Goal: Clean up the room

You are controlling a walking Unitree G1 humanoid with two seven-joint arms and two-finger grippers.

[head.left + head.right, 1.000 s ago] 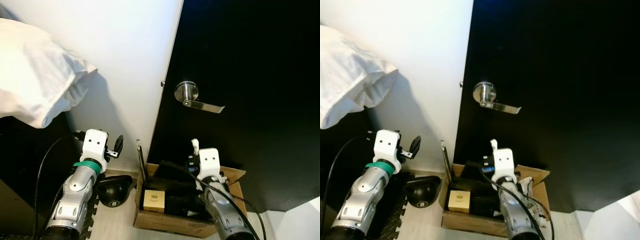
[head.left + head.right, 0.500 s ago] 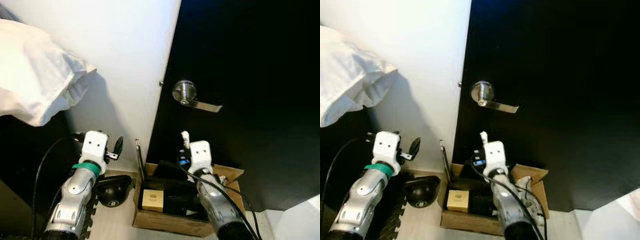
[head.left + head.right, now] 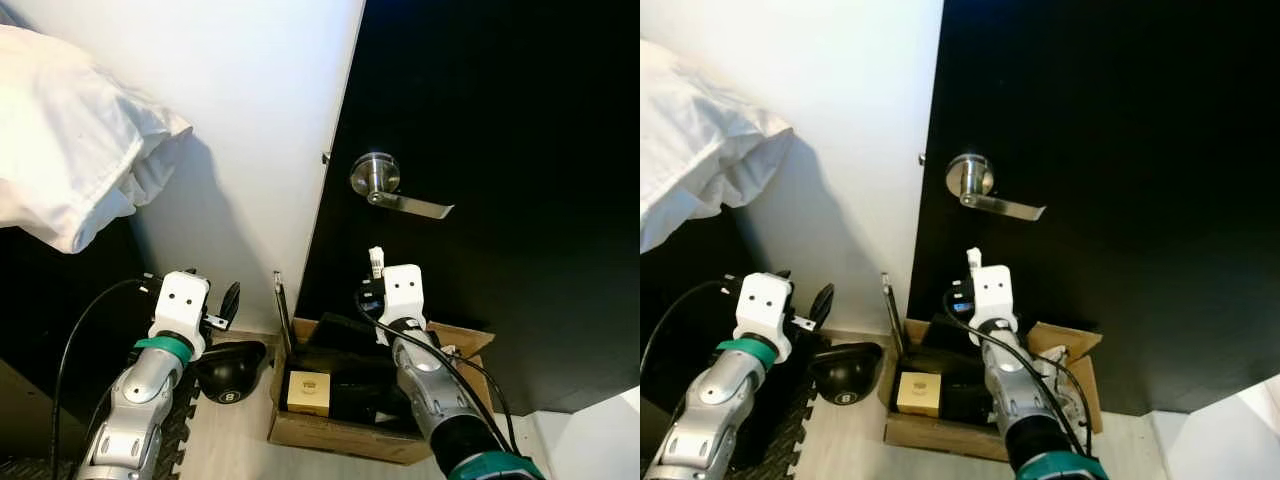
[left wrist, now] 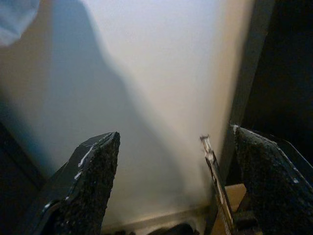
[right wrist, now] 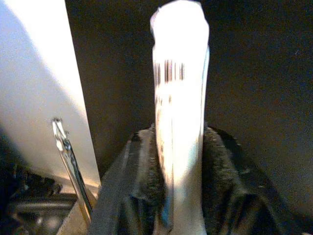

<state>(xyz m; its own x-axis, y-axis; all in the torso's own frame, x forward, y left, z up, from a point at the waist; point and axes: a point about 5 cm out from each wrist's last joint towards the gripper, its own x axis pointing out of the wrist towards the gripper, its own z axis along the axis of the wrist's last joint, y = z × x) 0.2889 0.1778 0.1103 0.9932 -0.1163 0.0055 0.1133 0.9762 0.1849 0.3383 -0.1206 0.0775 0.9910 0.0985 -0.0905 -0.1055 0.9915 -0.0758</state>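
White and slim, a package with a barcode (image 5: pixel 179 112) is held upright between the closed fingers of the right gripper (image 5: pixel 178 196); the barcode is revealed by the right wrist view, while in the eye views only a small white tip is seen above the white wrist housing (image 3: pixel 404 289). The right gripper is raised before a black door (image 3: pixel 520 120), below its silver lever handle (image 3: pixel 385 184) and above an open cardboard box (image 3: pixel 340 435) on the floor. Inside the box, below the gripper, a small tan box (image 3: pixel 308 392) and dark items are seen.

The left gripper (image 4: pixel 173 166) is held wide open with nothing between its fingers (image 4: pixel 93 171), pointed at a white wall (image 4: pixel 161 73). A thin metal rod (image 3: pixel 282 315) stands up from the box's left corner, between the two grippers. Just below the left gripper, a black, bowl-shaped thing with a round mark is lying on the floor. A white pillow (image 3: pixel 70 150) is seen up beyond the left arm.
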